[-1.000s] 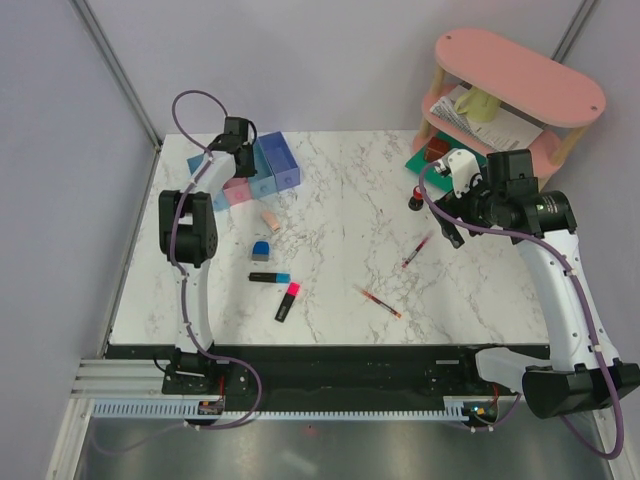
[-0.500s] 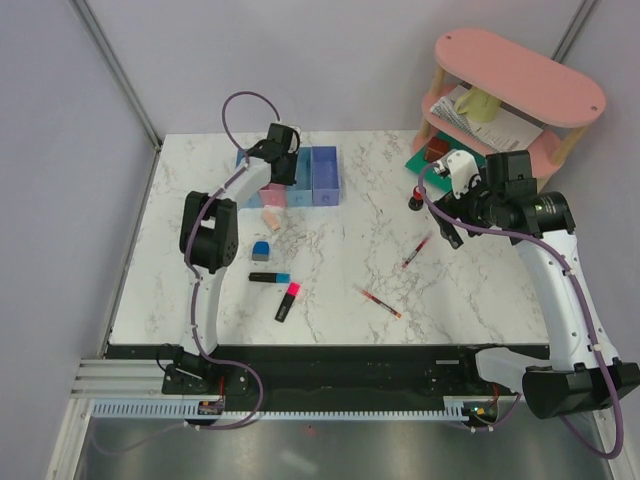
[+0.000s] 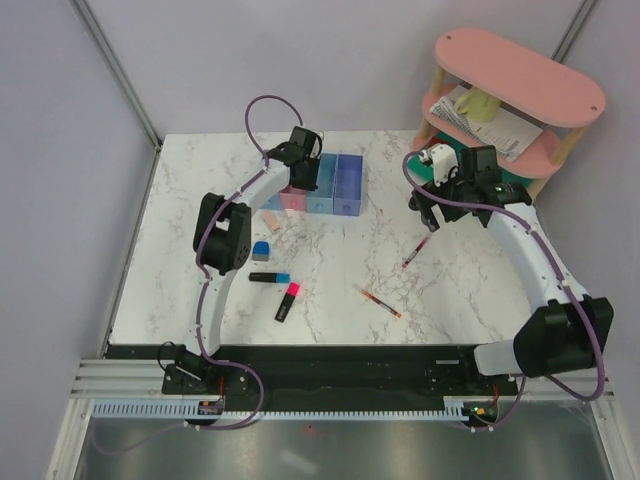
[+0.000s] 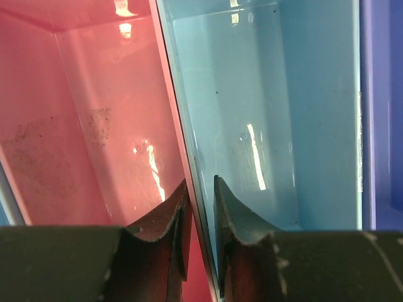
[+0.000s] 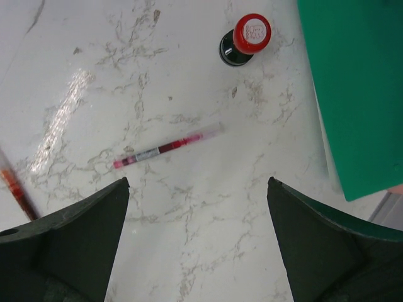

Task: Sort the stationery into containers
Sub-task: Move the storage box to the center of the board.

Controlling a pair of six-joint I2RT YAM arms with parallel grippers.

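Shifted well right since a second ago: left pincer (image 4: 200,184), nipped nearly shut across the wall (image 4: 173,94) between pink and pale-blue compartments, row of bins (image 3: 347,182) in tow. Forearm (image 3: 265,182) stretched toward the counter's (image 3: 450,290) far edge, elbow bent. Seemingly placing containers, nothing sorted yet; next, likely letting go and fetching the eraser (image 3: 270,220) just beside. Right pincer (image 5: 198,182) spread wide, empty, above a red pen (image 5: 167,146), bottle (image 5: 247,39) near.

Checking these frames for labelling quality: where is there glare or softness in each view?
Left wrist: bright glare streaks on the pink bin and light blue bin walls, left fingers dark. Right wrist: sheen patch on the marble table at left, central red pen sharp, right fingers dark and featureless. Top view: even light, faint shadows.
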